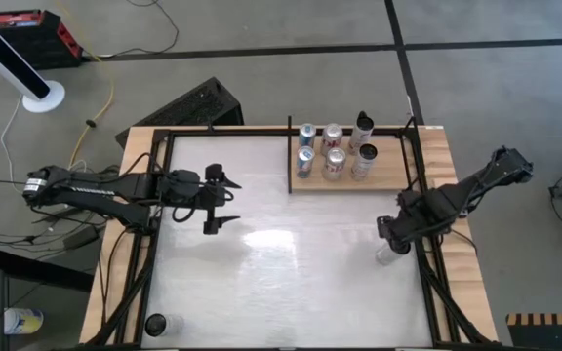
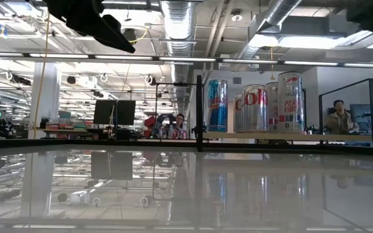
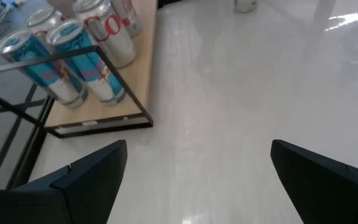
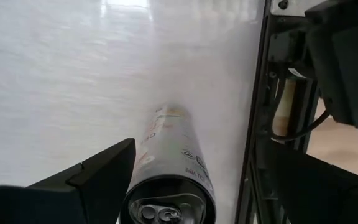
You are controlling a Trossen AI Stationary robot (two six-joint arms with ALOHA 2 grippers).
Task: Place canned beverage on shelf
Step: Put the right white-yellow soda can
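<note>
Can (image 4: 169, 180): standing upright near the table's right edge, well apart from the shelf (image 1: 398, 179).
Right gripper (image 1: 390, 241): hovering over can, fingers spread either side, not yet gripping.
Left gripper (image 1: 215, 200): waiting open, mid-left.
Advice: centring on the body before closing; lifting vertically.

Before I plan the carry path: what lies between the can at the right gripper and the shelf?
In the high view, only bare table separates the can under the right gripper from the shelf.

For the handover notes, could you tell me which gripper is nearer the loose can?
Right: the right gripper hangs open around the can; the left gripper is far across the table.
</note>
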